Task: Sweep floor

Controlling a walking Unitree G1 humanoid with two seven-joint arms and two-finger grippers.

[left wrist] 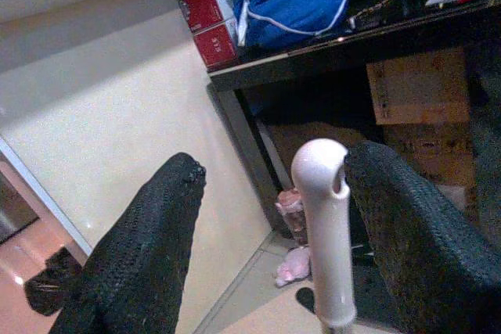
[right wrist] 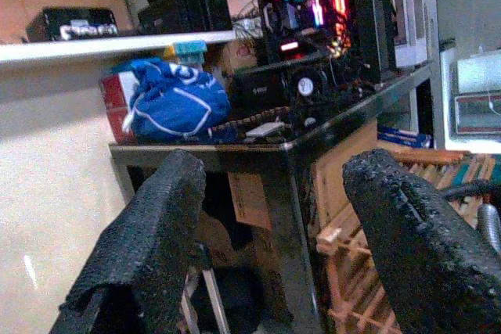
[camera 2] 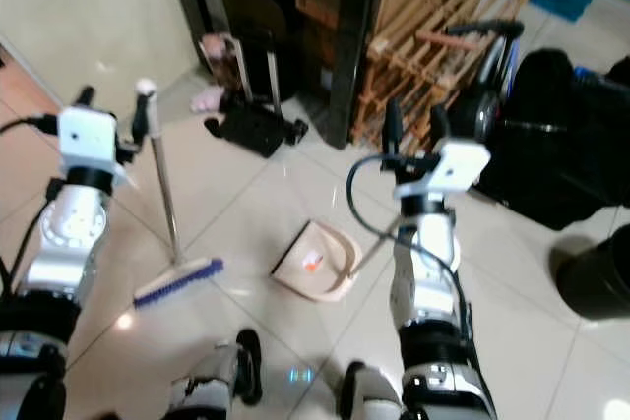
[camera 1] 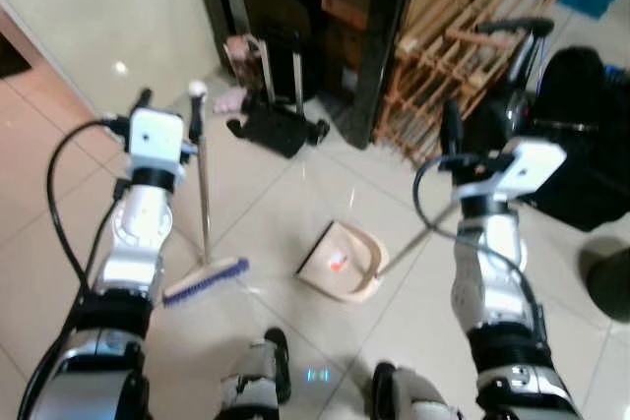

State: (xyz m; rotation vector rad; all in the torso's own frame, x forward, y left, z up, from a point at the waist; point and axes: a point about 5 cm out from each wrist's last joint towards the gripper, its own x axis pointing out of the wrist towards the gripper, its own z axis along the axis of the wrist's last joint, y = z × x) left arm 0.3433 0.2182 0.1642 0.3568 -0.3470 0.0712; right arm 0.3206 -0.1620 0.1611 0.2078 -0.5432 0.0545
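Head views: the broom (camera 1: 204, 206) stands near upright on the tiled floor (camera 1: 266, 194), bristle head down beside the robot's left foot, its white handle tip at the left gripper (camera 1: 169, 117). The beige dustpan (camera 1: 340, 261) lies flat just right of the bristles, mouth toward them, apparently placed to receive sweepings. Its long handle (camera 1: 418, 240) slopes up toward the right gripper (camera 2: 409, 130); whether that gripper touches it cannot be told. A small orange-red scrap sits inside the pan.

Left wrist view: jaws spread, the broom's handle tip (left wrist: 325, 224) between them, close to one finger (left wrist: 415, 232); contact is uncertain.

Right wrist view: jaws spread with nothing between them, facing a dark table (right wrist: 266, 154) carrying a blue bag (right wrist: 172, 103).
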